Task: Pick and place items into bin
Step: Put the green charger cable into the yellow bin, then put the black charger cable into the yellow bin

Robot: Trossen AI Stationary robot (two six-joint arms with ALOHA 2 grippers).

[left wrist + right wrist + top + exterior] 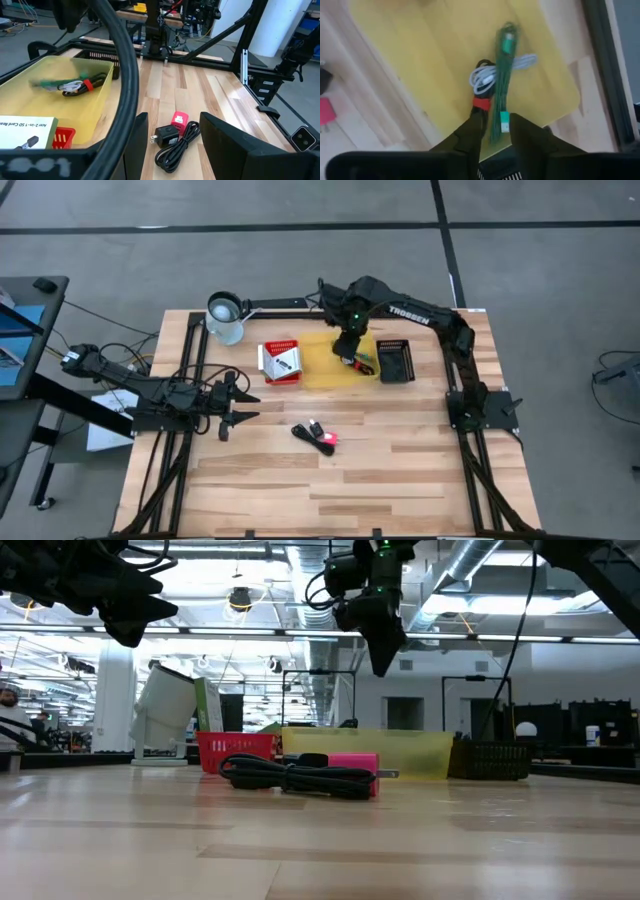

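1. Above the yellow bin (325, 360), the right end effector (495, 131) is hovering with fingers spread, the green cable (502, 90) lying below on the white and black cords (485, 77); descending now risks snagging it back out.
2. Outside the bin, the black cord with pink plug (318, 436) is waiting on the table (400, 470); its loose loops risk slipping.
3. Beside the bin, the left end effector (238, 402) is idling, fingers spread.

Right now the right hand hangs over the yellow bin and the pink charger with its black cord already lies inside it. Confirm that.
Not quite. The right hand does hang over the yellow bin, but the pink charger with its black cord lies on the table outside it, as the high view shows.
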